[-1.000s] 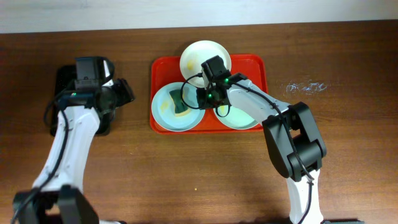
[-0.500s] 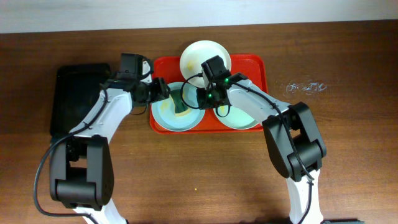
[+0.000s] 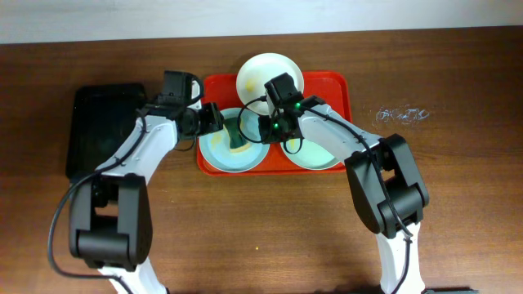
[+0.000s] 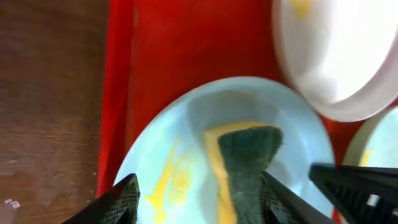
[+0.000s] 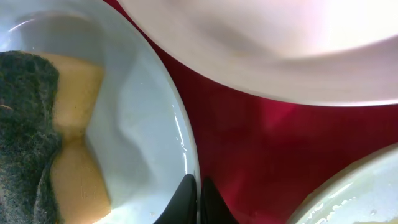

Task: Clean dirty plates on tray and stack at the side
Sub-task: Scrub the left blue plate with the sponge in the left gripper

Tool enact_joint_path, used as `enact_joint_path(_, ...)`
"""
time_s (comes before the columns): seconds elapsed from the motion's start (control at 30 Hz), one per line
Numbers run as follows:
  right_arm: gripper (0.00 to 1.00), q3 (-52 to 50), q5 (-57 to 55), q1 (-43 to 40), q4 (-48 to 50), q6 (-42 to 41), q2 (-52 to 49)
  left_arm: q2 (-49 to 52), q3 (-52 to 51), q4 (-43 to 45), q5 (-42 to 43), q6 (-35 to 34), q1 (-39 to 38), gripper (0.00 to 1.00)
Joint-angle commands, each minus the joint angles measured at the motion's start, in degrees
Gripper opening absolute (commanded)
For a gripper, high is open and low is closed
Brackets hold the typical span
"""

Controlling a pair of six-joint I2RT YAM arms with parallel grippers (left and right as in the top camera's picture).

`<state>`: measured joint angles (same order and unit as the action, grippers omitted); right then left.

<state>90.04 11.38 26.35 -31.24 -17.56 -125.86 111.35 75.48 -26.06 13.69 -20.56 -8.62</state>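
Progress: early; plates [image 3: 270, 75] on tray [image 3: 337, 91], smeared, none stacked.
Left end effector [image 4: 196, 200]: apart.
Right end effector [image 5: 198, 198]: clamped on 9 o'clock mint plate [image 5: 146, 118] rim.

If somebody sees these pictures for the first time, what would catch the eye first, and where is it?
The bright red tray in the middle of the brown table, carrying three plates, stands out first. Next is the yellow and dark green sponge lying in the left green plate. The left pincer hangs open above that plate, and the right pincer seems to pinch its rim.
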Motion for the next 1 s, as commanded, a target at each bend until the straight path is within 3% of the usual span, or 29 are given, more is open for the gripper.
enact_joint_path(0.0,0.04,0.2,-0.9,0.2,-0.8,0.8,-0.6,2.6,0.9,0.8,2.0,1.4,0.0,0.58)
enact_joint_path(0.63,0.04,0.2,-0.9,0.2,-0.5,0.8,-0.6,4.7,1.2,1.8,2.0,0.4,-5.5,0.5)
enact_joint_path(0.83,0.04,0.2,-0.9,0.2,-0.5,0.8,-0.6,5.4,1.2,3.0,1.5,0.4,-7.1,0.4)
enact_joint_path(0.97,0.04,0.2,-0.9,0.2,-0.5,0.8,-0.6,5.4,1.2,2.8,-0.7,0.5,-7.1,0.24)
